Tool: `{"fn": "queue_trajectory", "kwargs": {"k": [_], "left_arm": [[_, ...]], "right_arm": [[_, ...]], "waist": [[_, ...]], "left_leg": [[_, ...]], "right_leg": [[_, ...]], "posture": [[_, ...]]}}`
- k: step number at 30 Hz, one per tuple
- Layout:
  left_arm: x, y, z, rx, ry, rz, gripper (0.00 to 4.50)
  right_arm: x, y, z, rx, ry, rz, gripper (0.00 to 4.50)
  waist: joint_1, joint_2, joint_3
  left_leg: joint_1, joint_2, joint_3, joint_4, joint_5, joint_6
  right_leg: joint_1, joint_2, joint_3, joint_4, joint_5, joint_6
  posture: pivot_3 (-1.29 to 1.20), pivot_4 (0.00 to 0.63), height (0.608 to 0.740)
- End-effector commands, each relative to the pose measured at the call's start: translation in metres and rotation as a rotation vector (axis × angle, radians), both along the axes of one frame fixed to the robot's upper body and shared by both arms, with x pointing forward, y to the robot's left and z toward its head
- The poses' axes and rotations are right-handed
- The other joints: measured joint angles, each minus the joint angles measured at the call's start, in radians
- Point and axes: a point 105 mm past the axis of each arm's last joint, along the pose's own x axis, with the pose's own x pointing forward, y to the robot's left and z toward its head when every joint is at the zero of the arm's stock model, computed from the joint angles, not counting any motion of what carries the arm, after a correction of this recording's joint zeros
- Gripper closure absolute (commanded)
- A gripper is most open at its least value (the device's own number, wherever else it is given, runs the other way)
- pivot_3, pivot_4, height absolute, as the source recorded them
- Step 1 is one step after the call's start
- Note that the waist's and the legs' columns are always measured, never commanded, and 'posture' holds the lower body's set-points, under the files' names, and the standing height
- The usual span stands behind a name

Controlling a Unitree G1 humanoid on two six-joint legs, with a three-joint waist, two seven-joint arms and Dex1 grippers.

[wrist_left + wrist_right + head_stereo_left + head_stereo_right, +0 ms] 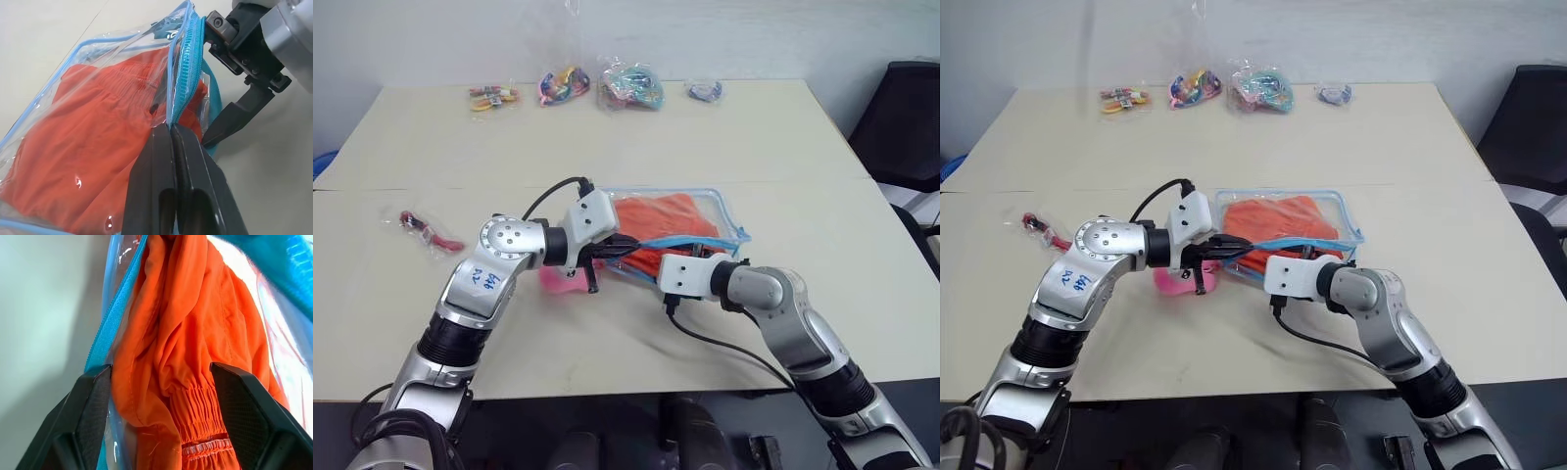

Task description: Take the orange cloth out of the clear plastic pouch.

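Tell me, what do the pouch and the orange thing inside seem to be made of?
The pouch looks like clear, glossy soft plastic: the contents show through, it creases and catches glints. Its blue zipper trim looks like woven tape. The cloth looks like thin, matte woven fabric, probably synthetic: it drapes in soft folds, shows stitched seams and has a gathered, elastic-looking edge.
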Motion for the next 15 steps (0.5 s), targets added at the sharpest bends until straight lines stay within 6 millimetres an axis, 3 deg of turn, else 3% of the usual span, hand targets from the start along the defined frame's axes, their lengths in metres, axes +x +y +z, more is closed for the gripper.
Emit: {"fn": "queue_trajectory", "kwargs": {"k": [1,9,15], "left_arm": [[-0.006,-0.003,0.01,-0.005,-0.046,-0.02,4.5],[-0.006,-0.001,0.01,-0.005,-0.047,-0.012,4.5],[-0.005,-0.001,0.011,-0.007,-0.05,-0.003,4.5]], "right_arm": [[0.008,0.001,0.003,-0.038,-0.065,-0.01,1.22],[0.033,-0.007,-0.003,-0.176,-0.207,-0.08,1.22],[0.044,-0.008,-0.017,-0.214,-0.213,-0.108,1.22]], "waist": [[-0.001,0.0,0.0],[-0.001,0.0,0.0],[-0.002,0.0,0.0]], "left_leg": [[0.0,0.0,0.0,0.0,0.0,0.0],[0.0,0.0,-0.001,0.0,0.0,0.0],[0.001,0.0,-0.002,0.0,0.0,0.0]], "right_leg": [[0.0,0.0,0.0,0.0,0.0,0.0],[0.0,0.0,0.0,0.0,0.0,0.0],[0.0,0.0,0.001,0.0,0.0,0.0]], "posture": [[0.0,0.15,0.74],[0.0,0.15,0.74],[0.0,0.15,0.74]]}}
